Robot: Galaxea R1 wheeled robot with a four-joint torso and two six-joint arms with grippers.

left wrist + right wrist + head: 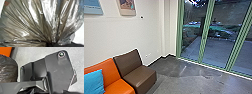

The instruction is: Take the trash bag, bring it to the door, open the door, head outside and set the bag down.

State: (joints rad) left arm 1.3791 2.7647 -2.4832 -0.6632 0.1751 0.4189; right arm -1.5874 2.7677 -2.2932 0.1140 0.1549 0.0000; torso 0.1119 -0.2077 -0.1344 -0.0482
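Folds of the shiny, see-through trash bag spread wide in the left wrist view and draw together to one gathered spot. At that spot my left gripper is shut on the bag; its fingertips are largely hidden by plastic. The right wrist view has the bag's dark, bulging side hanging beside the robot's base. Ahead on the right in the head view stands the glass door front with green frames; which panel opens, I cannot tell.
A brown seat and an orange seat with a blue cushion line the white wall on the left. Grey floor stretches to the glass. Paving lies outside.
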